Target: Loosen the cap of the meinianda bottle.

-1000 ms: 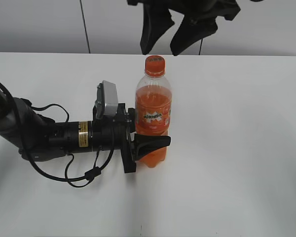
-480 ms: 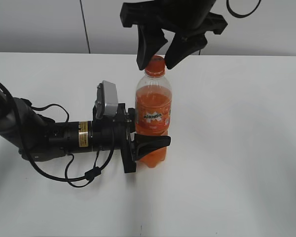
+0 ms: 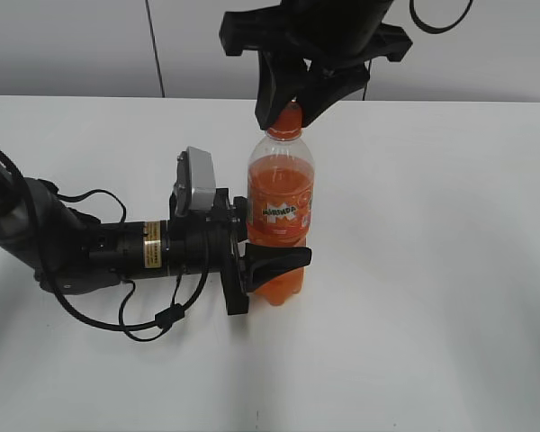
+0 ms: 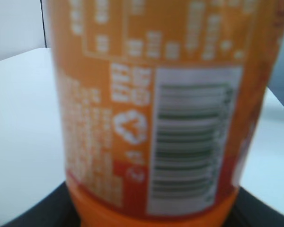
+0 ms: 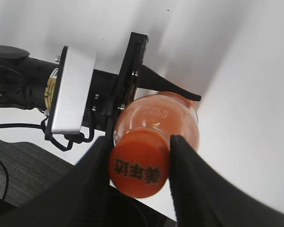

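A: Where do you stand with the cap point(image 5: 140, 169)?

B: You have both hands in place, but nothing shows the cap turned yet. The loosening itself is what you have left, as I judge it.

A: And the bottle point(image 3: 280, 211)?

B: It stands upright on the white bench point(image 3: 432, 270), about mid-scene. Your left hand point(image 3: 274, 261) comes in flat from the left, lying low along the bench, and clamps the bottle's lower body just under the label. The left wrist view is filled with blurred label, so the bottle sits right between those fingers.

A: The right hand point(image 5: 139, 163)?

B: It hangs over the bottle from the far side, pointing down at the top. In the right wrist view you see a dark finger point(image 5: 191, 179) hard against each side of the cap, with no gap showing. I read that as your right hand closed on the cap. In the exterior view much of the cap shows between the fingertips, with the neck below.

A: So next?

B: You twist, while the left hand keeps the bottle from spinning.
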Tool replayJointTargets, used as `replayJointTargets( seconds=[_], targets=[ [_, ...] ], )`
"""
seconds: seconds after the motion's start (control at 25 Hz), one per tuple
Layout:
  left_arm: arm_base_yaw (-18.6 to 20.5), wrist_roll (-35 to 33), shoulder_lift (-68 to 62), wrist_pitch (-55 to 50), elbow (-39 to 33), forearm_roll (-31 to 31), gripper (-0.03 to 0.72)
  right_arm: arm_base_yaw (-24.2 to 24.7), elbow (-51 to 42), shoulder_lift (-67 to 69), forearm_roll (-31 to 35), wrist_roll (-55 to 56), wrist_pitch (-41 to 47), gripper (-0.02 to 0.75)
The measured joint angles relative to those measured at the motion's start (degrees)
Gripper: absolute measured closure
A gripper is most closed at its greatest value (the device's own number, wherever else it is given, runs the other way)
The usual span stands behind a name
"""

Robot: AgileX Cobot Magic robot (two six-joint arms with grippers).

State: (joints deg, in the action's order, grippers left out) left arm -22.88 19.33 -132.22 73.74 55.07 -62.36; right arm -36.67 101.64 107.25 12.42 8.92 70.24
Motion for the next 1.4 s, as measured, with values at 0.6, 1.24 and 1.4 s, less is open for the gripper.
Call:
replayJointTargets(
  seconds=[0.6,1.24,1.4],
  targets=[
    [0.0,0.0,0.0,0.0,0.0,-0.2,0.307,0.0,0.0,-0.1,0.4,-39.0,0.0,0.46],
    [0.0,-0.3,0.0,0.0,0.0,-0.5,0.307,0.0,0.0,-0.2,0.8,-96.2,0.7,0.463],
    [0.0,-0.3,0.0,0.0,0.0,-0.5,0.307,0.0,0.0,-0.3,0.0,-109.2,0.7,0.463]
  ],
)
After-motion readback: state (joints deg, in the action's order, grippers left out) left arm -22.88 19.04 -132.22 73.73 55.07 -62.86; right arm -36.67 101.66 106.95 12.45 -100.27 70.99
